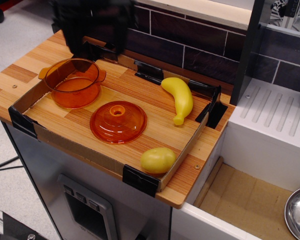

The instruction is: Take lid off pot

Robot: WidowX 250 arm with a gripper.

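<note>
No text, label, brand, number or sign can be read anywhere in this view. The lid (118, 121), the pot (72, 82), the banana (179, 97) and the lemon-like yellow fruit (158, 160) all carry plain surfaces. The small buttons (80, 197) on the grey panel below the tabletop (187, 182) may bear marks, but they are too small to make out.
</note>
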